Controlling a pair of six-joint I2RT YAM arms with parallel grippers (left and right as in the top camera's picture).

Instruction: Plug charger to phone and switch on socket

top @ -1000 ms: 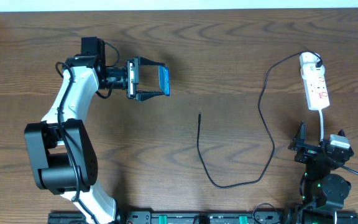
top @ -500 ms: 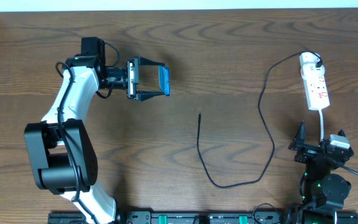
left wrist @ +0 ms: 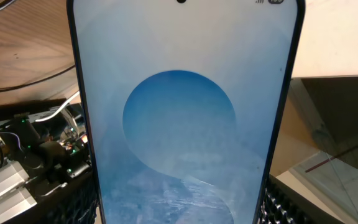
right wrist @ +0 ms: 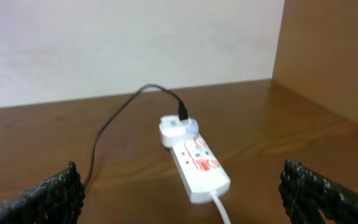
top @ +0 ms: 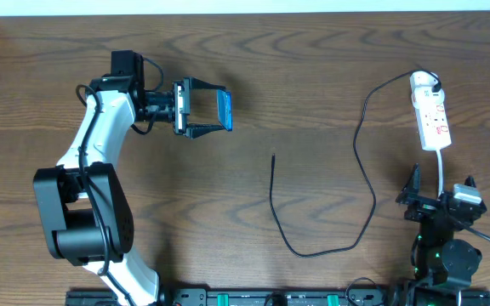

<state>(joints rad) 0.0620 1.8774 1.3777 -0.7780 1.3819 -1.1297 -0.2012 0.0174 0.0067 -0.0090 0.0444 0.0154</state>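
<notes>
My left gripper (top: 218, 110) is shut on the phone (top: 225, 109) and holds it on edge above the table, upper left of centre. In the left wrist view the blue-cyan screen (left wrist: 179, 118) fills the frame between the fingers. The black charger cable (top: 364, 170) runs from the socket (top: 430, 115) at the far right in a loop across the table; its free tip (top: 273, 157) lies at the centre. The socket also shows in the right wrist view (right wrist: 194, 163) with the charger plugged in at its far end (right wrist: 178, 124). My right gripper (top: 439, 189) is open and empty, just below the socket.
The socket's white cord (top: 442, 166) runs down toward my right gripper. A wooden side wall (right wrist: 328, 62) stands at the right of the table and a pale wall (right wrist: 129, 43) at the back.
</notes>
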